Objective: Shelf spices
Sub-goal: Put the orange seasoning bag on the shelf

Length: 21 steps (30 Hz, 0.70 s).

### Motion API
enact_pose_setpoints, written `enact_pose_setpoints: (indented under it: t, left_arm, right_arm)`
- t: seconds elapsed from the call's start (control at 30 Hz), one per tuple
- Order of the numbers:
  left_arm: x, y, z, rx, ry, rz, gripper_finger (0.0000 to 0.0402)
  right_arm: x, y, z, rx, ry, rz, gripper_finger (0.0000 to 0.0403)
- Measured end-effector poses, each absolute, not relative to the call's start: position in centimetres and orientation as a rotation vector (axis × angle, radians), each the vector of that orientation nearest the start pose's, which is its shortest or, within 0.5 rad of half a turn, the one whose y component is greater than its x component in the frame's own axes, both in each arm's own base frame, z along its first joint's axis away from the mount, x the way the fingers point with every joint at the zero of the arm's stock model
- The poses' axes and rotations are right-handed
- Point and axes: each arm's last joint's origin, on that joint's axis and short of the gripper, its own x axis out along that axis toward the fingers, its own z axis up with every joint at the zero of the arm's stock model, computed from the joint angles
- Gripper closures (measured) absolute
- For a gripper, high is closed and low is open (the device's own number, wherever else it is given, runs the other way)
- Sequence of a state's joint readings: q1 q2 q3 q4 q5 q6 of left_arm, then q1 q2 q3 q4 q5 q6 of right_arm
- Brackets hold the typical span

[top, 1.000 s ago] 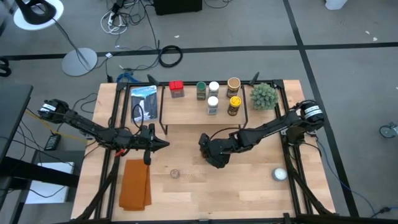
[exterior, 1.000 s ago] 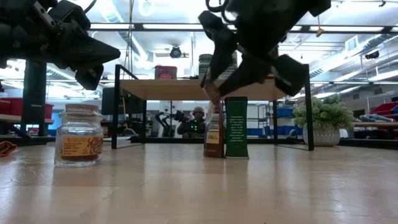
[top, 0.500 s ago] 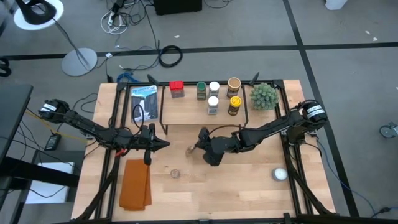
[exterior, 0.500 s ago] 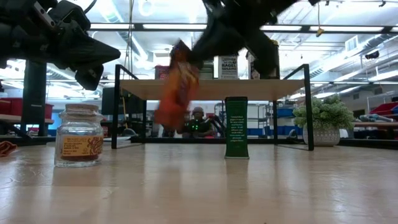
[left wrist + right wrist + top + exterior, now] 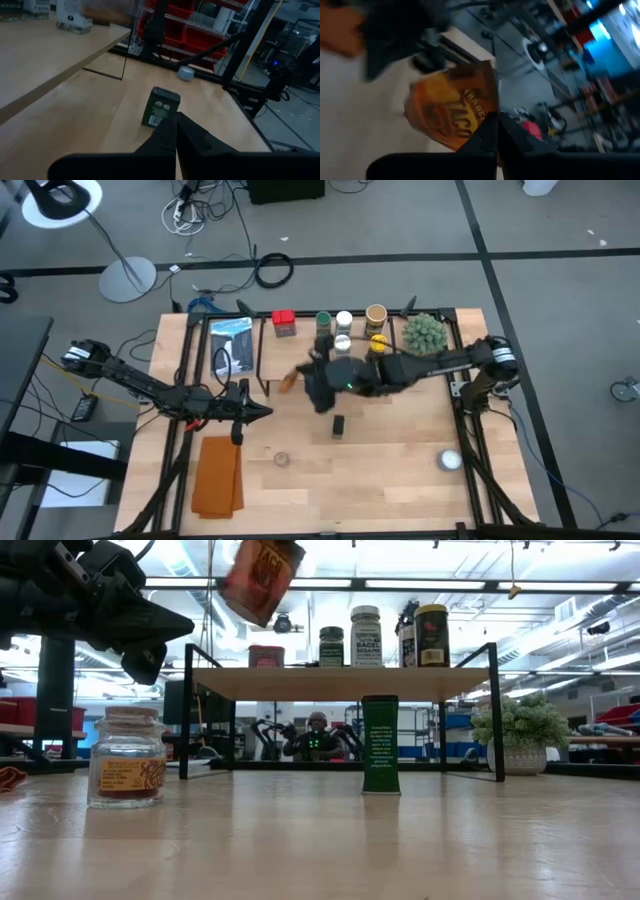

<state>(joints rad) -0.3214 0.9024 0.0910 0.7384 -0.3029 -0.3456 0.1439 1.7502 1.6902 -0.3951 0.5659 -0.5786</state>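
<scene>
Orange taco-labelled spice packet (image 5: 259, 577) hangs tilted in the right end effector (image 5: 318, 385).

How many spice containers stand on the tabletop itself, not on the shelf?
2: a dark green box near the table's middle, before the shelf, and a glass jar nearer the front edge. The right gripper holds a third, orange packet aloft.

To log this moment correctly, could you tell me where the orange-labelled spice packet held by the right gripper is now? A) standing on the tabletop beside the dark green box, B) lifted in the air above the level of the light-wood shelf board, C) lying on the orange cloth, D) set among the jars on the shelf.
B: the orange-labelled spice packet hangs tilted in the right gripper, above the light-wood shelf board, touching nothing else.
</scene>
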Motion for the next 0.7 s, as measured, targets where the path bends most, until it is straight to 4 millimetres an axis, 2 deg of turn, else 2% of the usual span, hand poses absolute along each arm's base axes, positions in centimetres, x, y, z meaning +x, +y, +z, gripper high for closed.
enact_pose_setpoints:
  t: [0.13,0.23,0.37,0.57,0.7]
  left_arm:
    - [15.8,-4.3,16.7,-0.323,0.073,-0.006,0.0396]
    - [15.8,-4.4,16.8,-0.324,0.070,-0.007,0.0396]
    - [15.8,-4.3,16.7,-0.324,0.069,-0.007,0.0396]
    - [15.8,-4.3,16.7,-0.324,0.070,-0.006,0.0396]
    - [15.8,-4.4,16.8,-0.324,0.068,-0.007,0.0396]
  right_arm:
    - [40.2,1.9,38.1,-0.646,0.568,-0.370,0.0402]
    - [41.0,0.0,38.1,-0.575,0.600,-0.419,0.0402]
    - [42.1,-2.3,36.9,-0.501,0.694,-0.474,0.0403]
    - [43.7,-3.7,35.6,-0.474,0.834,-0.511,0.0403]
    - [44.3,-3.8,35.8,-0.501,0.874,-0.538,0.0403]
